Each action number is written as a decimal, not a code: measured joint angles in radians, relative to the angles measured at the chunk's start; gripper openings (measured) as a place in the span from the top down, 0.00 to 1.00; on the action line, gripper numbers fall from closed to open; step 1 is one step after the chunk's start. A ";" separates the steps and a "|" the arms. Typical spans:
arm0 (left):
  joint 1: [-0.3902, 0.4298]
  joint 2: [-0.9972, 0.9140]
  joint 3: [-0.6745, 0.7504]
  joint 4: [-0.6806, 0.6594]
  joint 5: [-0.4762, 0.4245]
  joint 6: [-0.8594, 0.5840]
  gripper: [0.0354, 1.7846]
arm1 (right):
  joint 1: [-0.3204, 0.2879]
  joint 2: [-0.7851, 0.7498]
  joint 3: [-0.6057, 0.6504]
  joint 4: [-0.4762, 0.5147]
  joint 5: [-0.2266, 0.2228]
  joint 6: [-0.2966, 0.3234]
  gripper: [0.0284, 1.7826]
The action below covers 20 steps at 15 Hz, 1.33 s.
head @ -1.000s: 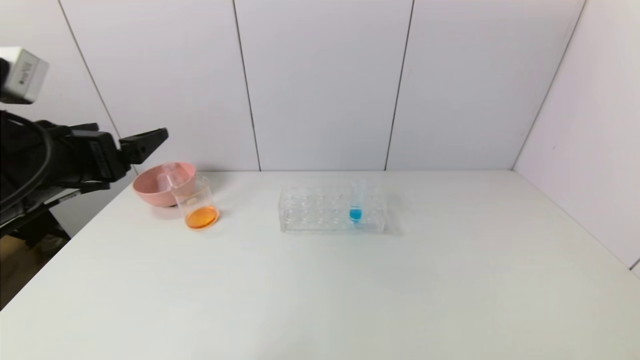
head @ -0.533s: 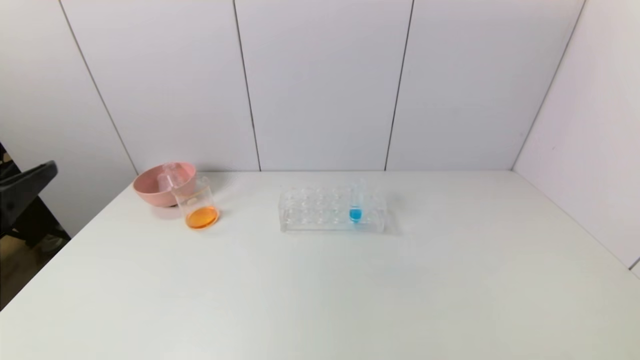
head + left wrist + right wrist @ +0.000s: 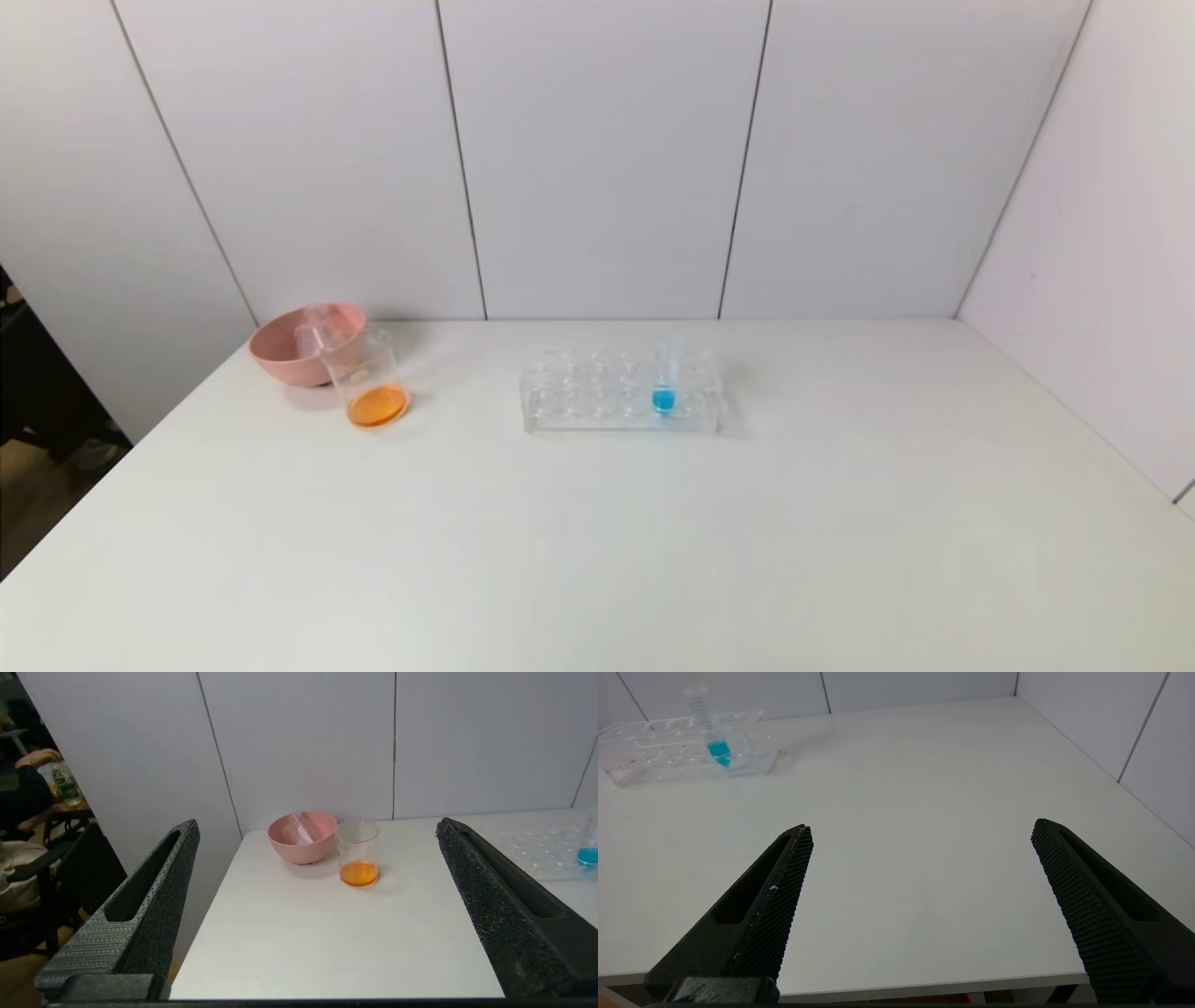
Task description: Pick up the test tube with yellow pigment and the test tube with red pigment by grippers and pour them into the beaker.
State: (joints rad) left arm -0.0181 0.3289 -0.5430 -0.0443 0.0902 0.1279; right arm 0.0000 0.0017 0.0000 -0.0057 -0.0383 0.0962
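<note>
The beaker (image 3: 367,378) stands at the table's far left and holds orange liquid; it also shows in the left wrist view (image 3: 357,854). Empty clear tubes (image 3: 313,329) lie in the pink bowl (image 3: 280,359) behind it, also in the left wrist view (image 3: 303,828). No yellow-tipped or red-tipped tube shows. My left gripper (image 3: 317,830) is open and empty, back off the table's near left edge. My right gripper (image 3: 920,830) is open and empty at the near edge. Neither gripper shows in the head view.
A clear tube rack (image 3: 621,392) stands at the table's middle back with one blue-tipped tube (image 3: 665,373) upright in it, also in the right wrist view (image 3: 712,730). Walls close the back and right sides.
My left arm has drawn back to the left and left the head view. The beaker, bowl and rack have not moved.
</note>
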 joint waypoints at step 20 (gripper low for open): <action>0.010 -0.329 0.542 0.041 -0.084 -0.183 0.01 | 0.000 0.000 0.000 0.000 0.000 0.000 0.04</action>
State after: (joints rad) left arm -0.0077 -0.0004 -0.0013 -0.0036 0.0057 -0.0553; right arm 0.0000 0.0017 0.0000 -0.0053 -0.0383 0.0962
